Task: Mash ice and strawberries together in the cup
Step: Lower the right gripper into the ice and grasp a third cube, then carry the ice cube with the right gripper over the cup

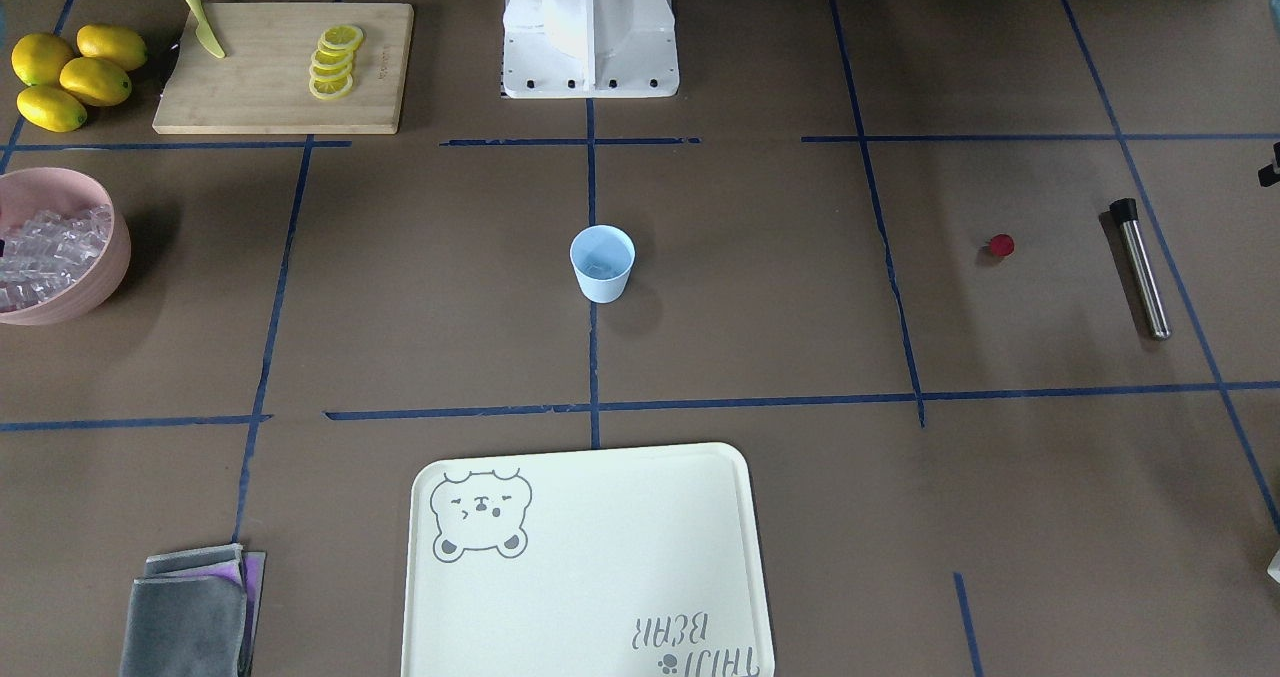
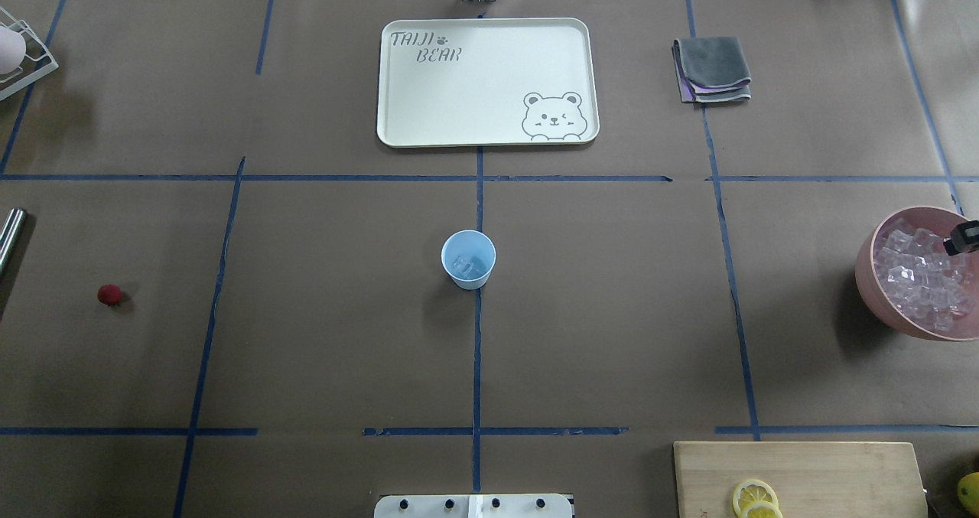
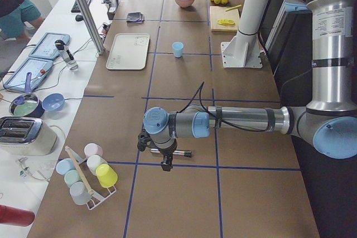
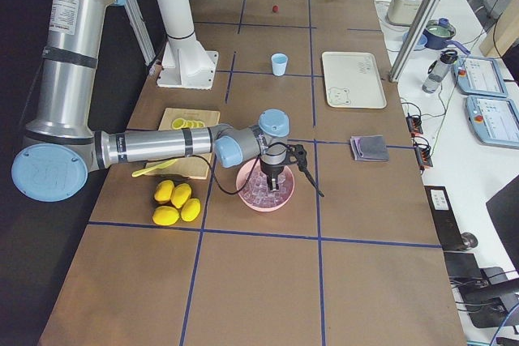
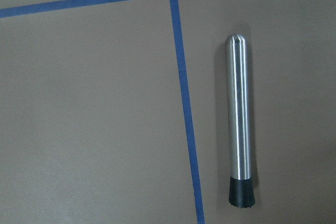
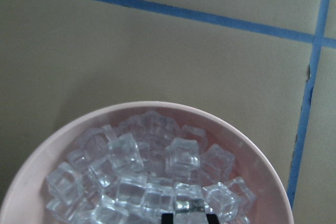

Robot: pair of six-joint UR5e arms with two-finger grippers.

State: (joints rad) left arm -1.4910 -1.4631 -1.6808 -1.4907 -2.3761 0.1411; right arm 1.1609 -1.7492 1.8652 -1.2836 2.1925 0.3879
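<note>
Over the right end of the worktop the right gripper (image 4: 274,185) hangs above the pink bowl (image 2: 866,277), its dark fingertips down at the ice (image 6: 142,177). Only the very tips show in the wrist view, but the jaws stand a little apart, most likely with a cube pinched. Ice: clear glassy cubes, whitish sheen, heaped in the smooth round bowl.

Left gripper (image 3: 165,164) hovers over the metal rod (image 5: 239,124) at the left end. It shows only from the side, so I cannot tell its opening. The rod lies flat on the brown paper: straight polished steel cylinder, one end rounded, ribbed black cap on the other.

Cup (image 1: 602,265): pale-blue plastic, tapered, upright at the worktop's centre on a blue tape line. A few clear cubes seem to lie in its bottom.

Strawberry (image 1: 1000,246): tiny round red piece on the paper between cup and rod, nearer the rod, well apart from the cup.

Cream tray (image 2: 474,97) with a bear print at the far edge. Wooden board (image 1: 270,67) with lemon slices (image 1: 335,62) at the near right corner.
</note>
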